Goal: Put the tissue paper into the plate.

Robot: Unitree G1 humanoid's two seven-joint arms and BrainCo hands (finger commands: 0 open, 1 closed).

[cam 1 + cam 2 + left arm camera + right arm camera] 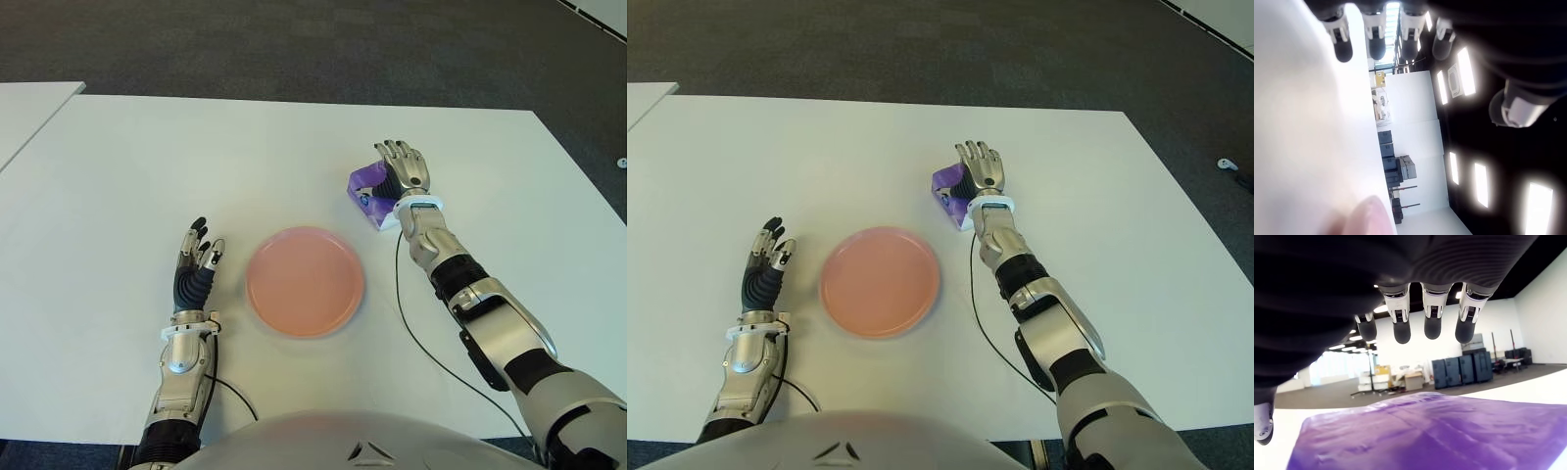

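Observation:
A purple tissue pack [367,186] lies on the white table [196,157], to the right of and beyond the pink plate [305,280]. My right hand [402,168] hovers directly over the pack with its fingers [1432,316] spread; the right wrist view shows the purple pack [1425,435] just under the palm, with a gap between pack and fingertips. Left of the plate, my left hand [196,257] shows with its fingers extended and nothing in it. The plate holds nothing.
A black cable [421,343] runs across the table beside my right forearm. A second white table's corner [29,108] shows at the far left. Dark carpet [294,44] lies beyond the table's far edge.

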